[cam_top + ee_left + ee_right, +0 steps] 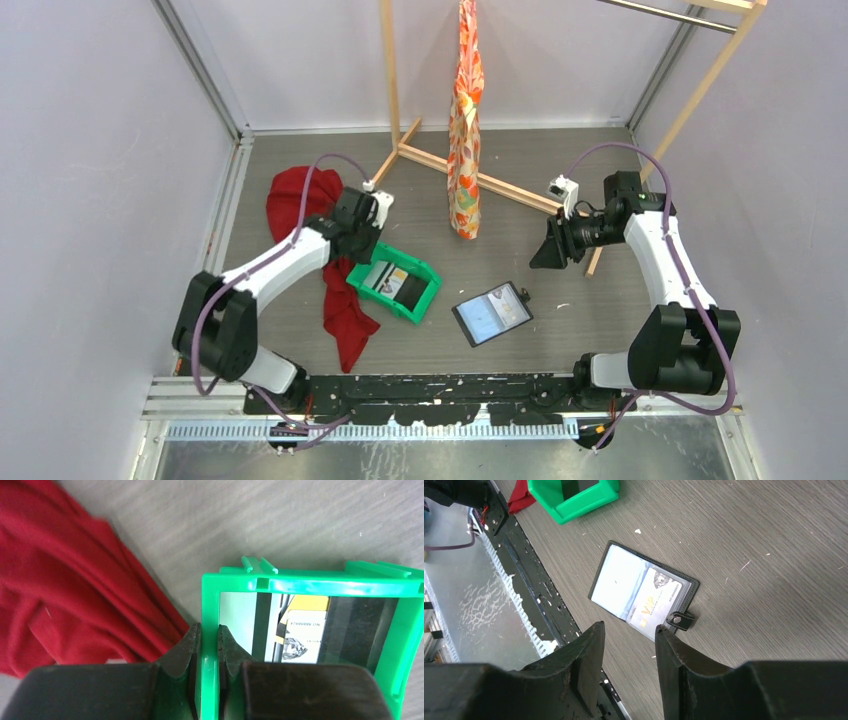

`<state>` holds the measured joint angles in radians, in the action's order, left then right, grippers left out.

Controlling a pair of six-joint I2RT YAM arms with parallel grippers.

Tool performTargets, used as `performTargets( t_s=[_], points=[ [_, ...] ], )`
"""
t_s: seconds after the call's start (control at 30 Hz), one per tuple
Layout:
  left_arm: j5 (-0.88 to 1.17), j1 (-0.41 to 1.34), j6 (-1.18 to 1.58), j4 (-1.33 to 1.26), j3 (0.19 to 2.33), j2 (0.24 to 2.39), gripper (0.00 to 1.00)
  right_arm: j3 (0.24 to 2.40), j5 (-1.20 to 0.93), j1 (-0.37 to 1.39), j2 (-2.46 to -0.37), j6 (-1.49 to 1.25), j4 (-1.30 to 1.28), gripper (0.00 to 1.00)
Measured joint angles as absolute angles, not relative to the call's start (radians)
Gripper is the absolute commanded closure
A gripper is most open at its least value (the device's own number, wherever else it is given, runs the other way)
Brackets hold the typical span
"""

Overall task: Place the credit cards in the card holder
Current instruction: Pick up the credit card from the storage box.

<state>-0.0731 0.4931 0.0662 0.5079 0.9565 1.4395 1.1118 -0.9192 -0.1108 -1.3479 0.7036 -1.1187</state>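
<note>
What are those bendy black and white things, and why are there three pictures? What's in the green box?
Those are two robot arms with pinching fingers called grippers. The wide picture is taken from above and behind them. The other two come from small cameras on each wrist, so you see that arm's own fingers up close. On the table lie a red cloth, a green tray with credit cards inside, and an open black card holder with a pale card tucked in. At the back stands a wooden rack with an orange patterned cloth hanging. The left gripper pinches the tray's wall, one finger inside, one outside. The right gripper is open, holds nothing and hangs above the card holder.
</note>
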Motion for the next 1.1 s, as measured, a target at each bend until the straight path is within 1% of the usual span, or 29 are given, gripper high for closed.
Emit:
performTargets(
  t_s=[0.1,0.13,0.17,0.23,0.27,0.3,0.4,0.47,0.53,0.63,0.7,0.8,0.87,0.93,1.1],
  points=[
    [-0.021,0.461,-0.070,0.489,1.058,1.548,0.95,1.108,-0.926,-0.112,-1.348,0.704,-1.114,0.53],
    [-0.006,0.453,-0.101,0.478,1.091,1.584,0.92,1.107,-0.927,-0.113,-1.348,0.704,-1.113,0.53],
    [0.008,0.446,-0.130,0.471,1.126,1.617,0.87,1.104,-0.928,-0.113,-1.346,0.704,-1.112,0.53],
    [0.028,0.434,-0.167,0.463,1.182,1.672,0.61,1.099,-0.929,-0.113,-1.344,0.704,-1.111,0.53],
    [0.031,0.427,-0.182,0.463,1.218,1.703,0.56,1.097,-0.930,-0.113,-1.341,0.704,-1.110,0.52],
    [0.027,0.422,-0.187,0.464,1.251,1.734,0.53,1.095,-0.930,-0.113,-1.339,0.704,-1.109,0.52],
    [-0.004,0.408,-0.181,0.480,1.321,1.789,0.49,1.092,-0.934,-0.113,-1.331,0.704,-1.107,0.52],
    [-0.022,0.403,-0.163,0.498,1.341,1.785,0.43,1.088,-0.936,-0.113,-1.327,0.704,-1.106,0.52],
    [-0.034,0.403,-0.147,0.506,1.342,1.755,0.34,1.085,-0.939,-0.113,-1.326,0.704,-1.106,0.52],
    [-0.035,0.403,-0.112,0.496,1.304,1.635,0.23,1.079,-0.947,-0.113,-1.326,0.704,-1.101,0.52],
    [-0.013,0.403,-0.062,0.466,1.242,1.496,0.24,1.073,-0.953,-0.113,-1.326,0.704,-1.097,0.52],
    [0.057,0.403,0.037,0.411,1.159,1.327,0.30,1.067,-0.958,-0.113,-1.326,0.705,-1.095,0.52],
    [0.085,0.412,0.087,0.384,1.126,1.280,0.30,1.067,-0.961,-0.114,-1.326,0.705,-1.093,0.52],
    [0.073,0.446,0.110,0.360,1.093,1.270,0.32,1.067,-0.963,-0.116,-1.326,0.705,-1.090,0.52],
    [-0.089,0.653,0.069,0.361,1.037,1.362,0.44,1.061,-0.968,-0.120,-1.326,0.706,-1.080,0.52]
  ],
)
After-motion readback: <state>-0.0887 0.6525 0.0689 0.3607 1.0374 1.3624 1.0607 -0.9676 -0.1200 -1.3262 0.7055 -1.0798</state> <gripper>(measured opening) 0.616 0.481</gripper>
